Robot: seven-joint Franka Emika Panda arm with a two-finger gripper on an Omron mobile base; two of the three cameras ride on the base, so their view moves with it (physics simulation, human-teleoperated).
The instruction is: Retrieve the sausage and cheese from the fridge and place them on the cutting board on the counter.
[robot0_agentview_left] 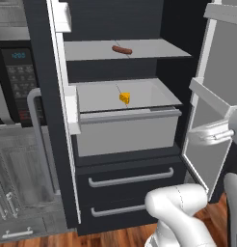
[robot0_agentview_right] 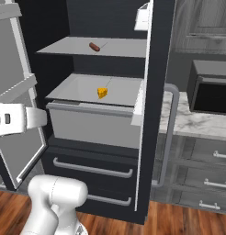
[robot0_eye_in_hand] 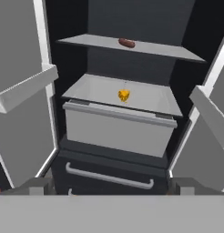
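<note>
The fridge (robot0_agentview_left: 125,159) is standing with both doors swung wide, showing its pale grey shelves. The sausage (robot0_agentview_left: 122,49) is lying on the upper shelf (robot0_agentview_left: 159,48), near the middle and about midway between the back and front edges; the hand view is showing it (robot0_eye_in_hand: 127,43) at the top. The cheese (robot0_agentview_left: 125,98) is sitting one level down, on the flat top of the grey bin (robot0_agentview_left: 125,132), about midway between its side edges and back from its front edge. The right base view is showing the same wedge (robot0_agentview_right: 102,92) well apart from the sausage (robot0_agentview_right: 94,46) above it. The gripper (robot0_eye_in_hand: 111,187) is facing the open fridge from outside, its fingers (robot0_eye_in_hand: 36,186) standing wide apart and holding nothing.
</note>
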